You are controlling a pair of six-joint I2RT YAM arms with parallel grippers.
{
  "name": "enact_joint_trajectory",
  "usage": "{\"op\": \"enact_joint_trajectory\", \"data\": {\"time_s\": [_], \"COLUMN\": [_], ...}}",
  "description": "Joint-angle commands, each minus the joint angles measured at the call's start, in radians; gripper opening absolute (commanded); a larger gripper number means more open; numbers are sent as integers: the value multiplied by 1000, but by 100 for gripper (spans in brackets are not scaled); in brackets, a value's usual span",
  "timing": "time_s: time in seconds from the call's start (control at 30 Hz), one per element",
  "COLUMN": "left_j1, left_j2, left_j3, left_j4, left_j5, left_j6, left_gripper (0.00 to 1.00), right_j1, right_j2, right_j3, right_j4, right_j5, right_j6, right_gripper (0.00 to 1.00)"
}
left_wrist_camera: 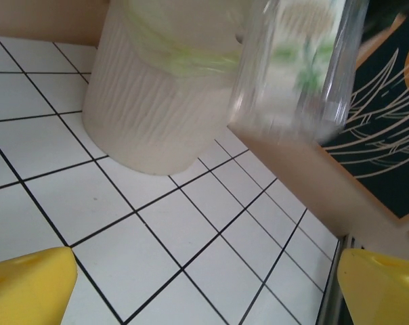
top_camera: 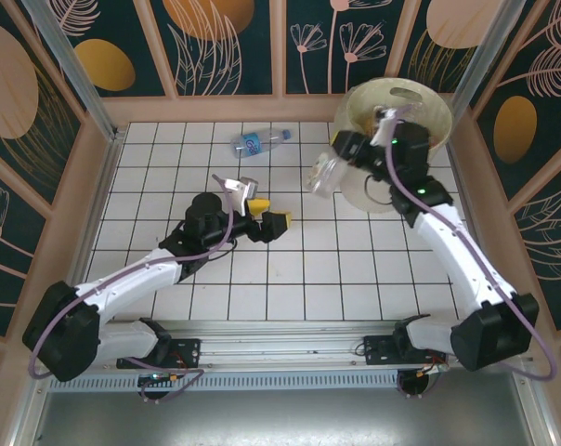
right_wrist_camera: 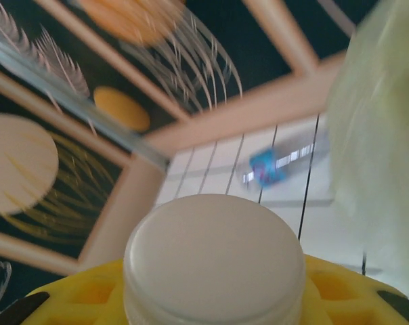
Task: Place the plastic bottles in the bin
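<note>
Bottles in view number 2. The clear bottle hangs in the air just beside the left wall of the bin, gripped at its neck end by the right gripper. On the right wrist camera the yellow fingers sit clamped on either side of its white cap. The blue-labelled bottle lies on its side on the tiled table near the far wall, well apart from both arms.

The bin stands at the far right corner, and its ribbed pale wall and clear liner show on the left wrist camera. The left gripper hovers over the middle of the table with its jaws wide apart and nothing between them, facing the bin and the clear bottle.

I judge the step in hand to be the carry to the bin, with the drop not yet made. The clear bottle looks beside the rim rather than over the mouth, so the next move calls for shifting it right, above the opening, before the fingers part. After that, 1 bottle is left on the table, nearer the left arm.
</note>
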Motion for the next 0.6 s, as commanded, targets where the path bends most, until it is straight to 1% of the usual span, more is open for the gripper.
{"op": "enact_joint_trajectory", "data": {"time_s": [0.0, 0.13, 0.23, 0.43, 0.57], "left_j1": [1, 1, 1, 1, 2], "left_j2": [-50, -83, -94, -99, -99], "left_j3": [19, 10, -5, -11, 9], "left_j4": [-126, -158, -153, -156, -214], "left_j5": [-13, -43, -68, -104, -179], "left_j6": [103, 106, 92, 76, 99], "left_gripper": [99, 99, 99, 99, 99], "right_j1": [-67, -173, -228, -281, -292], "right_j2": [-37, -10, 40, 180, 289], "right_j3": [108, 206, 289, 451, 543], "right_j4": [-44, -28, -31, -74, -115], "right_j5": [-4, -31, -35, 2, 36], "right_j6": [-78, -89, -101, -153, -206], "right_gripper": [39, 40, 40, 41, 41]}}
